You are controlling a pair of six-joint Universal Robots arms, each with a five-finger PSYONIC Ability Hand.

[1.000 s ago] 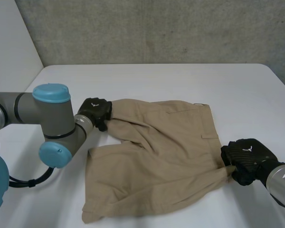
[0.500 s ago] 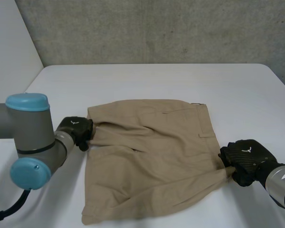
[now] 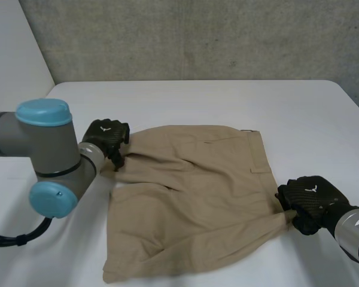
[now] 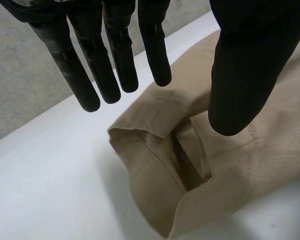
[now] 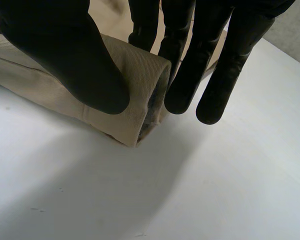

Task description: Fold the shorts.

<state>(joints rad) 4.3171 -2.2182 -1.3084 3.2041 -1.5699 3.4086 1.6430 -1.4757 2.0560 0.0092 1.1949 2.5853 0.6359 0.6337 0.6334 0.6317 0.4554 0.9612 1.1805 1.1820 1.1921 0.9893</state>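
Left hand's fingers [image 4: 117,60] are straight and spread, and the thumb [image 4: 240,75] is straight too. They hang just above a folded corner of the shorts [image 4: 225,170] with nothing pinched, and there is a gap between fingertips and cloth. Right hand's fingers [image 5: 187,75] and thumb [image 5: 65,55] are clamped on a rolled edge of the shorts: thumb on the upper face, some fingers tucked behind the fold, the rest just beside it, tips near the worktop [image 5: 140,200].

In the head view the left hand [image 3: 106,137] sits at the far left corner of the shorts. The right hand [image 3: 311,200] is curled at the near right corner, with cloth bunched into it. The tan shorts lie spread on the white worktop between the two hands, mostly flat. Creases run from the left corner toward the middle, and there is a raised fold along the near right edge. The left arm [image 3: 45,155], grey with light-blue caps, lies just beside the shorts' left side. A grey wall [image 3: 197,36] stands behind the worktop.
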